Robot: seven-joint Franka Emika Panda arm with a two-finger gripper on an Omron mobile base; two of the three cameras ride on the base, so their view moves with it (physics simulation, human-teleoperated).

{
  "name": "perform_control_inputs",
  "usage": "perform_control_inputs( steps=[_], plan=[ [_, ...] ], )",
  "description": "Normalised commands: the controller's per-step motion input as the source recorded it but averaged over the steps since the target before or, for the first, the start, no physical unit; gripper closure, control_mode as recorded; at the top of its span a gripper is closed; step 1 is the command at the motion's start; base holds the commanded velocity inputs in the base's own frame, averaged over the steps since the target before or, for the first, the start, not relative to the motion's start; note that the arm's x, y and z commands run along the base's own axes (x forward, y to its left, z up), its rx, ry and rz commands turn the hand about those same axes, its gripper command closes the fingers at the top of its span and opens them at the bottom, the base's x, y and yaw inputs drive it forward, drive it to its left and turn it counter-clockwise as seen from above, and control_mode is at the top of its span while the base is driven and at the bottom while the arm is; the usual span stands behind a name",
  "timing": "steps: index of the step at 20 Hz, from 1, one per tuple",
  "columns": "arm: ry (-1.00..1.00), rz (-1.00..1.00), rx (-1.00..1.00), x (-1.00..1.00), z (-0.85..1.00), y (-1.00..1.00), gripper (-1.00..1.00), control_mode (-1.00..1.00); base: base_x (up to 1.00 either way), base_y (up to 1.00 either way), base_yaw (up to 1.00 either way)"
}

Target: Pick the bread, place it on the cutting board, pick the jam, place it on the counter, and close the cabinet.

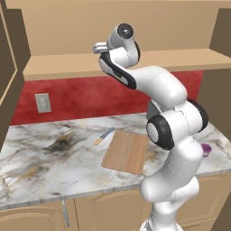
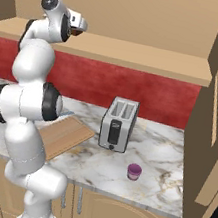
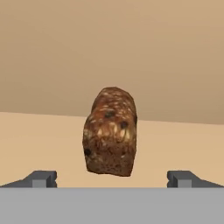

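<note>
Marble counter [image 2: 168,157], white with grey and tan veins, runs below a red wall [image 2: 135,87] and carries the cutting board [image 1: 126,151], toaster [image 2: 118,124] and purple jam [image 2: 134,172]. The bread [image 3: 110,131], a dark brown speckled loaf, sits on the open cabinet [image 2: 140,55] shelf, ahead of the wide-open gripper [image 3: 112,178].

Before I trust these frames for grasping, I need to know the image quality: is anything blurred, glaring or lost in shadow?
Hand view: the bread is sharp and evenly lit, the open jaws on either side of it. Left base view: soft, even light, no glare, the board plain to see. Right base view: the jam casts only a faint shadow on the counter.
</note>
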Motion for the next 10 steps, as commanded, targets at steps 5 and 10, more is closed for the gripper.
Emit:
perform_control_inputs(
  steps=[5, 10],
  plan=[
    [0.0, 0.0, 0.0, 0.37, -0.04, 0.0, -1.0, -1.0, 0.0, 0.0, 0.0],
    [0.0, 0.0, 0.0, 0.28, -0.04, 0.0, -1.0, -1.0, 0.0, 0.0, 0.0]
  ],
)
